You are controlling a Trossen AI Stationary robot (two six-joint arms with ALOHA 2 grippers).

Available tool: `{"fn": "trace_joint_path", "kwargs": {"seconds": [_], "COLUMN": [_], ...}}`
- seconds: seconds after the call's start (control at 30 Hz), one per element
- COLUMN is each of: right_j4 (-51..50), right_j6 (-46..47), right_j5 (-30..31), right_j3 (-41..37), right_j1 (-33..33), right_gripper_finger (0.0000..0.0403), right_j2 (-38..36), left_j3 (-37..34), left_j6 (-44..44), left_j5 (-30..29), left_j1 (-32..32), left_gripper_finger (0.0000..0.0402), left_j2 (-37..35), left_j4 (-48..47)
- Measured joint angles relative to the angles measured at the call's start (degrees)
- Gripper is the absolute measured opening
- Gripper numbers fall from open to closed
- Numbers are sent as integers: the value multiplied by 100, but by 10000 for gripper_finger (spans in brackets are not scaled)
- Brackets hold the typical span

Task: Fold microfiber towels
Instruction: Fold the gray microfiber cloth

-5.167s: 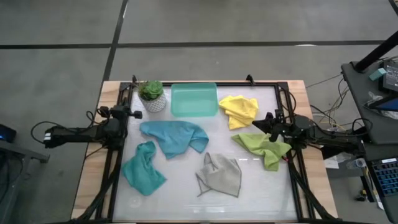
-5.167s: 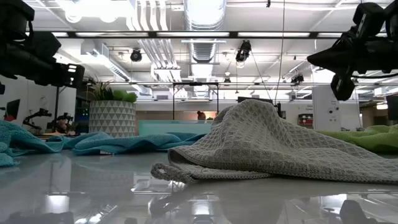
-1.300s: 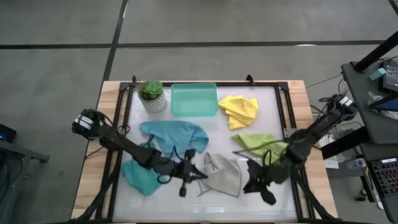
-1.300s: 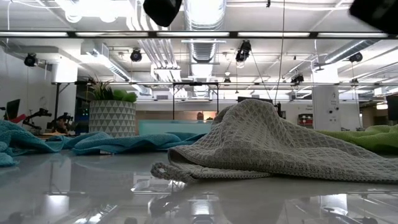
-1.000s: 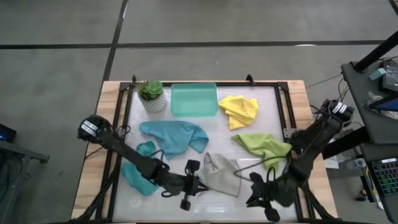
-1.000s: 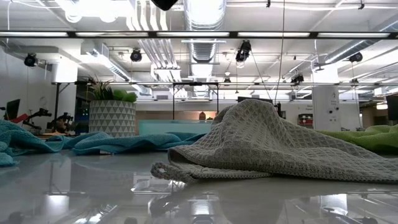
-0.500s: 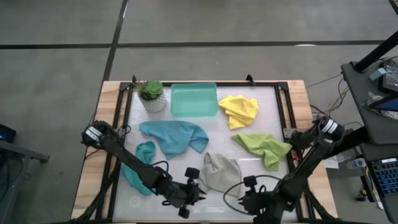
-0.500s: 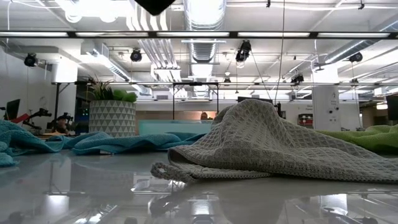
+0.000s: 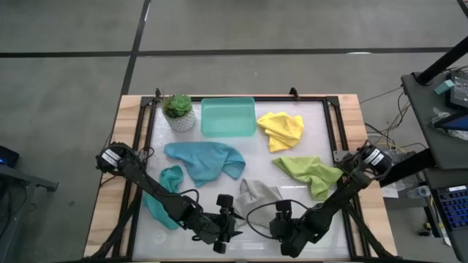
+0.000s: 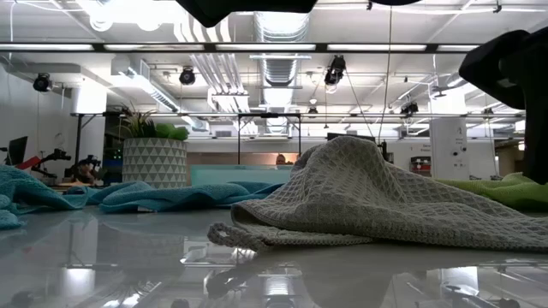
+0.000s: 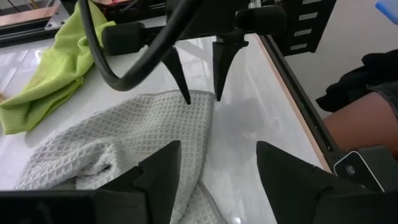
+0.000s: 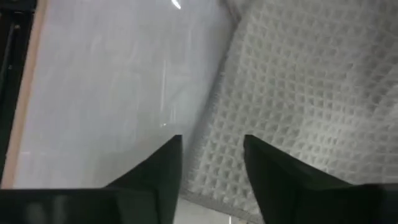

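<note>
The grey towel (image 9: 257, 196) lies crumpled near the table's near edge, a hump in the low view (image 10: 360, 197). My left gripper (image 9: 232, 219) stands open at its near left side, one finger over the cloth, the other over bare table. My right gripper (image 9: 276, 216) stands open at the towel's near right corner (image 11: 208, 99), pointing down, one fingertip on each side of the towel's edge (image 12: 208, 134). Two teal towels (image 9: 205, 159) (image 9: 167, 191), a yellow one (image 9: 281, 129) and a lime one (image 9: 311, 173) lie bunched on the table. My right gripper has one fingertip (image 11: 185, 96) at the grey towel's corner and the other over bare table; whether either touches the cloth, I cannot tell. My left gripper hangs over the towel's near part; no touch shows.
A teal tray (image 9: 228, 117) and a potted plant (image 9: 178, 112) stand at the far edge. A black frame (image 9: 333, 131) runs round the white tabletop. A person's leg (image 11: 367, 118) shows beyond the table's near edge. Bare table lies along the near edge.
My right gripper has come down and toward the table's left, from the lime towel to the grey towel's near right corner, tipping more steeply downward. My left gripper has come in from the table's left edge to the towel's near left side. The grey towel has kept its shape.
</note>
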Motion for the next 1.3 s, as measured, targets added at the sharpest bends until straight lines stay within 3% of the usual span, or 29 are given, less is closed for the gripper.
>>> {"fn": "trace_joint_path", "kwargs": {"seconds": [0.2,0.43,0.7,0.97,1.3], "right_j4": [155,916,1131,1202,882], "right_j6": [106,137,131,-149,-1121], "right_j5": [-394,-519,-575,-637,167], "right_j3": [-181,-598,-720,-731,-513], "right_j1": [-77,-83,-112,-168,-294], "right_gripper_finger": [218,217,146,24,9], "right_j2": [4,35,53,35,-894], "left_j3": [-11,-15,-15,-20,-37], "left_j6": [-5,-10,-10,-1,-3], "left_j5": [0,-4,-4,-7,-404], "left_j1": [0,0,0,2,6], "left_gripper_finger": [196,196,196,196,198], "left_j2": [-9,-11,-17,-20,-20], "left_j4": [0,28,59,198,483]}}
